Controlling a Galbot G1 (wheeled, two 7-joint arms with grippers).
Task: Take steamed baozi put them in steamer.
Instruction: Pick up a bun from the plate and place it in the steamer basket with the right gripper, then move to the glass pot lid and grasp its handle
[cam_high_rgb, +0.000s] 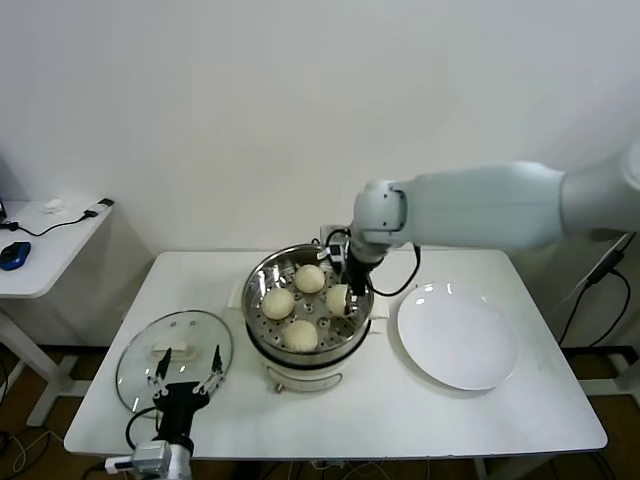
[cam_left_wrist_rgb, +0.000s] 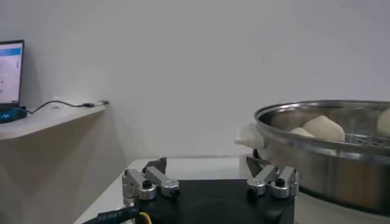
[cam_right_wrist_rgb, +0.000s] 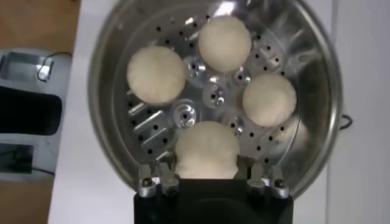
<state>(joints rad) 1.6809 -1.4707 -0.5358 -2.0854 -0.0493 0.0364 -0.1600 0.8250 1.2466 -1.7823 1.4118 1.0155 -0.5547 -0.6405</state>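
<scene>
My right gripper grasps the right-hand bun inside the steamer; my left gripper hangs released near the lid.

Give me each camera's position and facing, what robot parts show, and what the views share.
Head: high on the robot, looking forward and down at the table; left tool open near the glass lid, right tool inside the steamer.
Left wrist: low over the table, level, facing the steamer's side; own open fingers in front.
Right wrist: straight above the steamer, looking down; own fingers flank one baozi.
Shared: all three show the steamer and baozi.
</scene>
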